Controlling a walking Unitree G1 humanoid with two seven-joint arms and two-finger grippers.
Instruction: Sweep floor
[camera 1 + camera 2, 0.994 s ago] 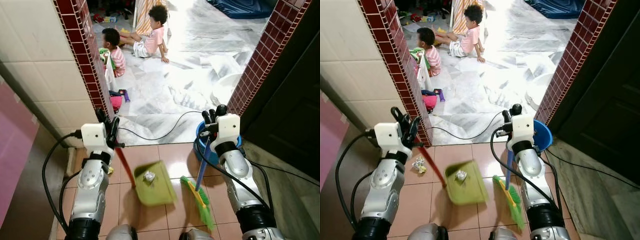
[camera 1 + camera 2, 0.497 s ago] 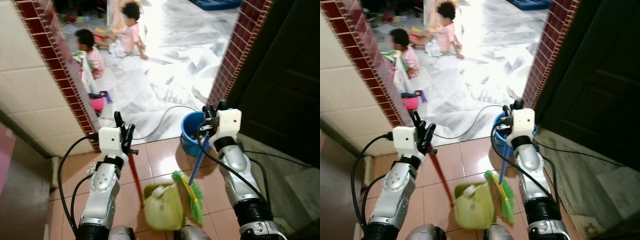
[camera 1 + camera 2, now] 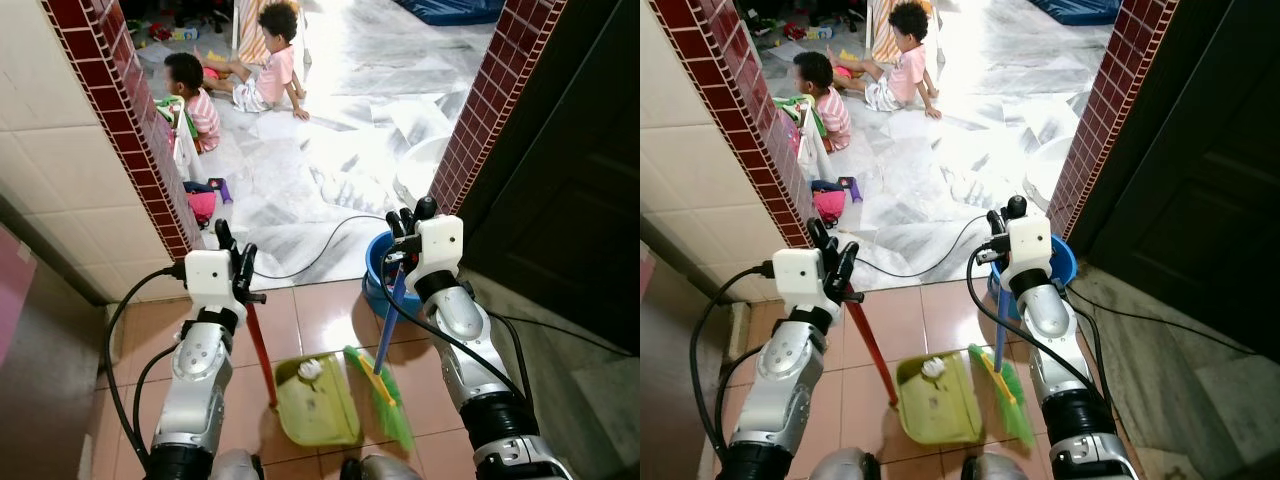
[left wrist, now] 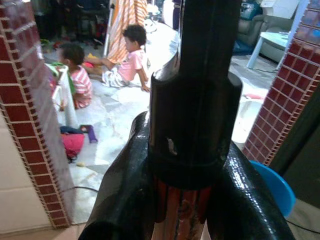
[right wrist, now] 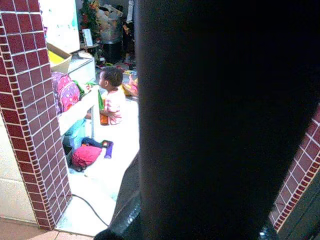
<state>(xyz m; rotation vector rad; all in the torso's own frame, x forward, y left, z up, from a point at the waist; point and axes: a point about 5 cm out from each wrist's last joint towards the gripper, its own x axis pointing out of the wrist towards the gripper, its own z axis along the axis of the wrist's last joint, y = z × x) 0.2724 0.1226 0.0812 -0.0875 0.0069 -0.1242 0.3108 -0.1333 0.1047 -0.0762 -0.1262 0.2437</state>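
I hold a dustpan and a broom side by side on the tiled floor.

My left gripper (image 3: pixel 232 262) has its fingers closed on the red handle (image 3: pixel 262 345), which slants down to the green dustpan (image 3: pixel 317 402); crumpled litter (image 3: pixel 310 370) lies inside it. Just right, my right gripper (image 3: pixel 405 225) clasps the blue-handled broom (image 3: pixel 383 372), bristles beside the pan's edge. A blue bucket (image 3: pixel 377 270) stands behind; its contents are partly hidden.

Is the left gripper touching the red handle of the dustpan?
Touching. In the left wrist view, the left gripper's black fingers press on both sides of the red dustpan handle, with no gap visible.
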